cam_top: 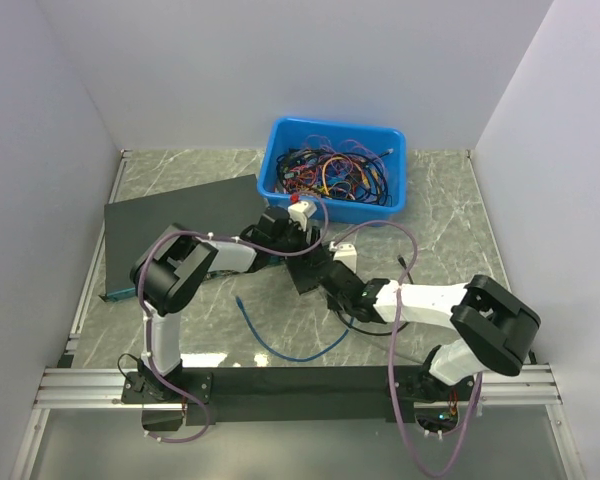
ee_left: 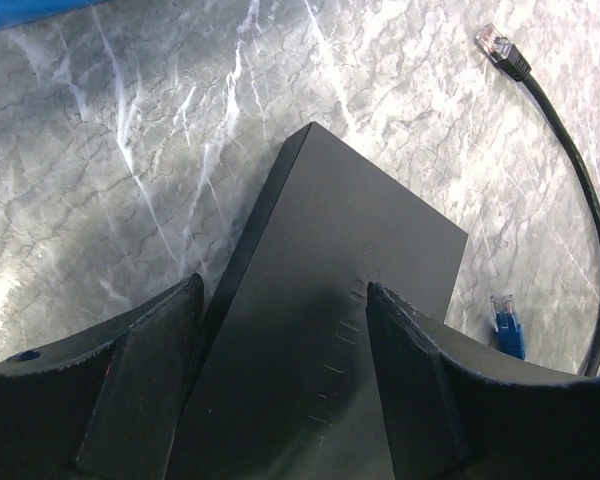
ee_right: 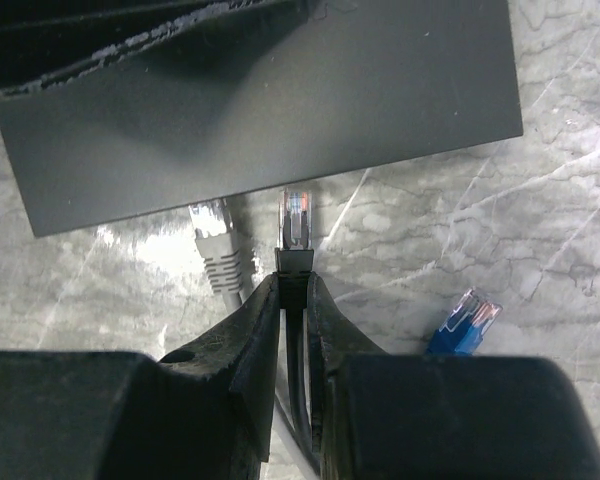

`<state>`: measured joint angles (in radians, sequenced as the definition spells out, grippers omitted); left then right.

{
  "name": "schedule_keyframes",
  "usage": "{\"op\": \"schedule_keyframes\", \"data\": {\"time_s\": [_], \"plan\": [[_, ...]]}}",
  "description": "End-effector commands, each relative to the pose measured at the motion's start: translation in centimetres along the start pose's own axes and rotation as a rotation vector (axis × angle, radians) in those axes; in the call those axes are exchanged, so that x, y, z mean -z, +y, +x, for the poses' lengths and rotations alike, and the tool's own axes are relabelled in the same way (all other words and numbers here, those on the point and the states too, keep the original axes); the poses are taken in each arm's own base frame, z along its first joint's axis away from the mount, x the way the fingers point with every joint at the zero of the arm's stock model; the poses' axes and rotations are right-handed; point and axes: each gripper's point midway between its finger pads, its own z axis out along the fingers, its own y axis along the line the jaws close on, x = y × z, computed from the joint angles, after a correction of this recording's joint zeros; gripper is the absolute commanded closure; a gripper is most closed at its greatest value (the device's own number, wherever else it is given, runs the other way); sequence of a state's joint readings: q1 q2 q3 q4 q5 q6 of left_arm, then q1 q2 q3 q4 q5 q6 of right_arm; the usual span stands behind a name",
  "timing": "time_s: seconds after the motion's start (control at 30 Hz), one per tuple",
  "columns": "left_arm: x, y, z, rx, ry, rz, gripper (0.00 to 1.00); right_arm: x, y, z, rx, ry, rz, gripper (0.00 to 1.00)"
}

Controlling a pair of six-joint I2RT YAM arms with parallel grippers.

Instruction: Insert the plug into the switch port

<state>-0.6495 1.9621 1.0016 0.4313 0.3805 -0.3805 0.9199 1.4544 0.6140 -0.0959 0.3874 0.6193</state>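
Left gripper: astride flat black plastic box, probably to steady it; real clamping I cannot tell.
Right gripper: pinches black cable's clear connector, aimed at the box edge.
Clear blue-cable plug: lies loose, not grasped.

Top camera looks down from high at the near side — both wrist cameras sit close, sharing the black switch box.

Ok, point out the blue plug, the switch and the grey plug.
blue plug (ee_right: 465, 322): right wrist view, clear body.
switch (ee_left: 380, 230): left wrist view, top face.
grey plug (ee_right: 217, 245): right wrist view, ribbed boot.
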Motion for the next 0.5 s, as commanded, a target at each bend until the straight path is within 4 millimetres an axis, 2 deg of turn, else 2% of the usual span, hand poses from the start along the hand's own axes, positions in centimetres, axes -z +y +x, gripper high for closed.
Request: {"op": "schedule_keyframes", "data": {"time_s": [0.0,0.07,0.13,0.17,0.33,0.47], "plan": [[0.0,0.3,1.8,0.027,0.092,-0.029,0.28,-0.1,-0.5,-0.7,-0.014,-0.016,0.065,1.0],[-0.4,0.0,0.7,0.016,0.078,-0.019,0.28,0.0,-0.3,-1.3,-0.009,-0.03,0.064,1.0],[-0.9,0.2,0.6,0.008,0.091,-0.017,0.28,0.2,-0.1,-1.8,-0.008,-0.04,0.058,1.0],[-1.2,-0.2,0.0,0.001,0.084,-0.001,0.28,0.2,-0.1,-1.9,-0.005,-0.044,0.061,1.0],[-1.9,-0.2,-0.3,-0.012,0.093,0.014,0.28,0.2,0.2,-2.6,0.004,-0.056,0.056,1.0],[-2.3,0.0,0.8,-0.011,0.122,0.013,0.28,0.1,1.1,-3.1,0.009,-0.064,0.027,1.0]]}}
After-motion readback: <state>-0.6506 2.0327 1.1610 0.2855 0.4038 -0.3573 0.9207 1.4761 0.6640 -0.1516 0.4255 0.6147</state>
